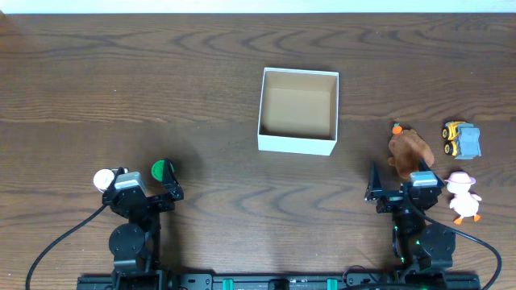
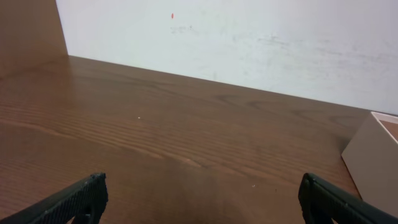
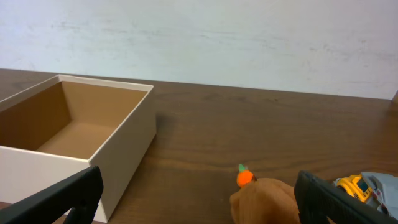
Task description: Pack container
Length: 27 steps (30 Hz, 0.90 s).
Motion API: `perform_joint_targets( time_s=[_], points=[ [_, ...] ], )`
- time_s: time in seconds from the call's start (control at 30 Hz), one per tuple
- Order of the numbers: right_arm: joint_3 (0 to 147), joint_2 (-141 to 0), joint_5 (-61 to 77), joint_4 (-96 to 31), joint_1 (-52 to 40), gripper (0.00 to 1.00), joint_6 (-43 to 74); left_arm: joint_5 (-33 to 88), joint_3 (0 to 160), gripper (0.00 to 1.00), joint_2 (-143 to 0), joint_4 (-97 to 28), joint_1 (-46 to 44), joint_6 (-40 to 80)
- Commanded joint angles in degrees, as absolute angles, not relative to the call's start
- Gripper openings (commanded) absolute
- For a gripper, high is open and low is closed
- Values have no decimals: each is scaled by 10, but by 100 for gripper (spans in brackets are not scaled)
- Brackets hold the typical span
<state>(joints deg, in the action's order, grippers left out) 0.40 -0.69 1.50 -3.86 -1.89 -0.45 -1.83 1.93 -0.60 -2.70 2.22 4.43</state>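
white cardboard container (image 1: 297, 145) mouth-up, equal-sided; left end effector (image 2: 202, 190) and right end effector (image 3: 196, 186) wide open, empty

Table (image 1: 201, 64): dark wood, carrying everything.
Centre: container (image 1: 296, 146) sitting open.
Right, near: brown plush (image 1: 411, 149), yellow truck (image 1: 461, 140), white duck (image 1: 463, 194) lying together.
Left, near: green piece (image 1: 162, 170), white piece (image 1: 103, 179) lying.

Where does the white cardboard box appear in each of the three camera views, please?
Overhead: the container sits just right of centre, in the upper half.
Left wrist: only one corner of it shows, at the right edge.
Right wrist: it fills the left side, with its open top and tan inside visible.
Shared landmark: the white wall beyond the table's far edge.
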Motion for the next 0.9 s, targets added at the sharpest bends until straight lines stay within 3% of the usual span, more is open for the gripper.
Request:
perform_joint_targets(
  time_s=[0.0,0.1,0.33,0.57,0.73,0.87],
  points=[
    [3,-4,20,-41,-15,99,26,-17,3,98,-3,-40,26,39],
    [3,-4,25,-41,-15,99,90,-16,4,98,-3,-34,25,47],
    [49,-40,93,-37,-15,99,91,44,94,98,-38,-85,25,108],
    [220,-228,110,-82,-15,99,65,43,322,98,-233,-212,26,101],
    [420,-434,140,-218,-17,99,-6,44,518,98,-419,-379,26,101],
    [611,-595,125,-401,-26,99,-76,43,643,98,-526,-497,26,102]
  ],
)
